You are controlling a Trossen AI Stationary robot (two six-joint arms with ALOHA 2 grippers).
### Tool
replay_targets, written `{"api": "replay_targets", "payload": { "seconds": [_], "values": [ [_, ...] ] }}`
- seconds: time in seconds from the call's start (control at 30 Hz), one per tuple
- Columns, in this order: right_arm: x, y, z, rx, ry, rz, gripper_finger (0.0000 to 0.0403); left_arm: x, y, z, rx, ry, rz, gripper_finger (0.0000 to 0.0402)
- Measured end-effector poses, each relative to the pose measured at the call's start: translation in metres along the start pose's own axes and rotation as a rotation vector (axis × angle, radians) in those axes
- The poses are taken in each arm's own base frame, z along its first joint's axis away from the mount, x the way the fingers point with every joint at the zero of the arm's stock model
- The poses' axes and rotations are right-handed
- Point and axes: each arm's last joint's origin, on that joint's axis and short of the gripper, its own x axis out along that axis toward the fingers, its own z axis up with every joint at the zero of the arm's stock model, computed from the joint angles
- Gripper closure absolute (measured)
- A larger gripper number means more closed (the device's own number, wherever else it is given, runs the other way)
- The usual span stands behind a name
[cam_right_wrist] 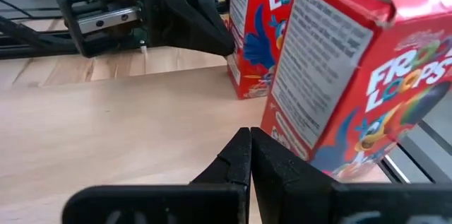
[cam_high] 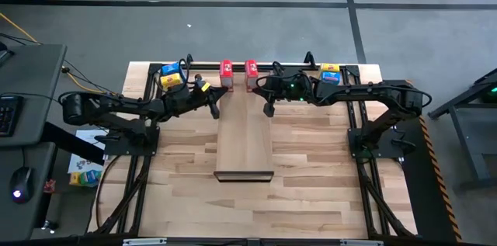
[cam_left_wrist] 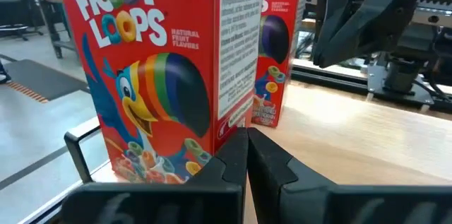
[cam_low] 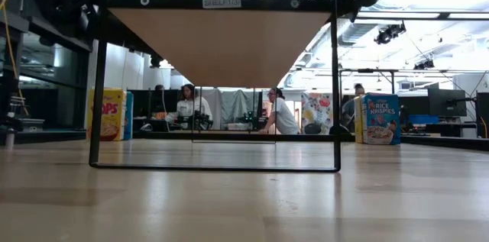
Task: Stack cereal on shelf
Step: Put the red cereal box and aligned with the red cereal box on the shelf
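Two red cereal boxes (cam_high: 226, 74) (cam_high: 251, 74) stand upright on their bottoms at the far end of the shelf (cam_high: 245, 133), a pale board with a dark lip at its near end. Blue and yellow cereal boxes stand at the far left (cam_high: 171, 75) and far right (cam_high: 330, 74). My left gripper (cam_high: 214, 109) is shut at the shelf's far left, its tips (cam_left_wrist: 246, 136) close before the left red box (cam_left_wrist: 155, 68). My right gripper (cam_high: 269, 109) is shut at the far right, its tips (cam_right_wrist: 250, 133) close beside the right red box (cam_right_wrist: 339, 75). My left gripper's shut tips stand at the lower near corner (cam_left_wrist: 229, 121) of the left red box, coming about level; I cannot tell whether they touch it. My right gripper's shut tips stand by the lower edge (cam_right_wrist: 282, 128) of the right red box, slanting down; I cannot tell whether they touch it.
In the low view the shelf sits raised on a dark frame (cam_low: 214, 167) above the striped tabletop (cam_high: 311, 168). A yellow box (cam_low: 111, 112) and a blue box (cam_low: 382, 118) stand behind it. People sit in the room beyond. Bare tabletop lies on both sides of the shelf.
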Motion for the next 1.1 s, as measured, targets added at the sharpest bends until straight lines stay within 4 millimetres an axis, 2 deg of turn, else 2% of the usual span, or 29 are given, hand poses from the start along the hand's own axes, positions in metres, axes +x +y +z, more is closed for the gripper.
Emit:
{"api": "replay_targets", "payload": {
  "seconds": [0.37,0.57,0.87,1.1],
  "values": [
    [0.0000,0.0002,0.0010,0.007,-0.010,0.008,0.0403,0.0001,-0.0002,-0.0002,-0.002,0.002,-0.029,0.0402],
    [-0.0002,-0.0026,0.0021,0.008,-0.017,-0.084,0.0402,0.0000,-0.0003,0.0002,-0.002,0.000,-0.032,0.0402],
    [-0.0005,-0.0035,0.0060,0.019,-0.056,-0.111,0.0402,0.0000,-0.0003,0.0006,-0.003,-0.005,-0.031,0.0402],
    [-0.0017,-0.0019,0.0063,0.020,-0.053,-0.059,0.0402,-0.0034,-0.0010,0.0067,-0.016,-0.033,-0.068,0.0401]
  ]
}}
